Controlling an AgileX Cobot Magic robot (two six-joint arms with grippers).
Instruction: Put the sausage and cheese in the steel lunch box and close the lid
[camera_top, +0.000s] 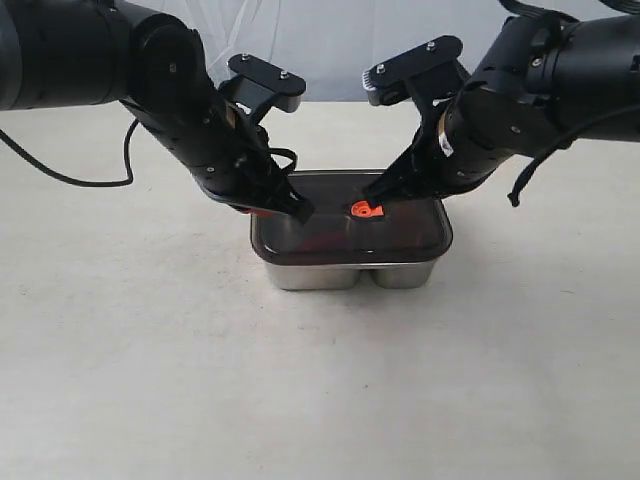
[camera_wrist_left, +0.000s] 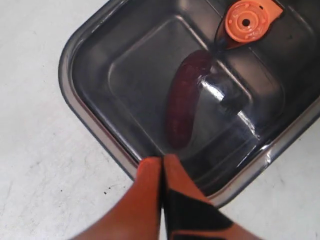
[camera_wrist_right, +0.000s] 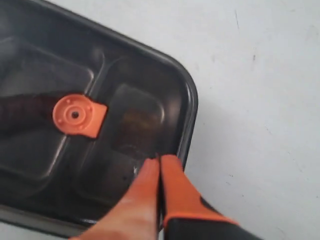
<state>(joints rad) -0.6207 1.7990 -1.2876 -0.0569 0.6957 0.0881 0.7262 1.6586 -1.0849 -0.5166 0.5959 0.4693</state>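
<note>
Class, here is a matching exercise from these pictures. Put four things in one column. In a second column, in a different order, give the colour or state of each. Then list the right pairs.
Column A
1. sausage
2. valve tab
3. lid
4. left gripper

Column B
a. fingers shut together, tips at the lid's rim
b. orange, in the middle of the lid
c. dark and see-through, lying on the steel lunch box
d. red, seen through the lid, inside the box

Pairs: 1-d, 2-b, 3-c, 4-a
</note>
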